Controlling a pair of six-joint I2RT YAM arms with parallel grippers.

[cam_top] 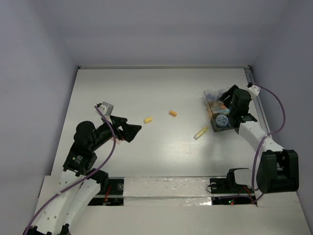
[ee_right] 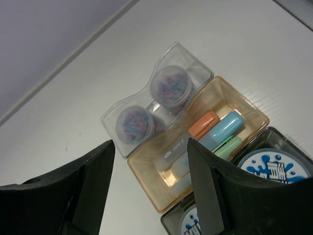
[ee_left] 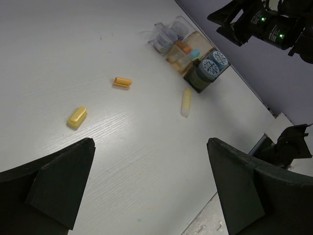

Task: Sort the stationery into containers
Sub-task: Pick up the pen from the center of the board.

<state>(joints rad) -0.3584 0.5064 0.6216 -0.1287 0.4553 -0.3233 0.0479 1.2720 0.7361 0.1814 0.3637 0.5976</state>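
The left gripper (ee_left: pixel 151 191) hangs released, jaws wide, over the left of the table (cam_top: pixel 146 88). Right of it lie a yellow piece (cam_top: pixel 147 119), an orange piece (cam_top: pixel 172 113) and a pale yellow pen (cam_top: pixel 200 132). Far right, the right gripper (ee_right: pixel 149 196) hovers released above the containers (ee_right: pixel 243 100).

White wood-grain table (cam_top: pixel 146 161) between pale lavender walls (cam_top: pixel 161 29), silvery taped strip (cam_top: pixel 166 186) along its near edge.

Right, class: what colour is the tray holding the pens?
Translucent amber tray, clearest in the right wrist view.
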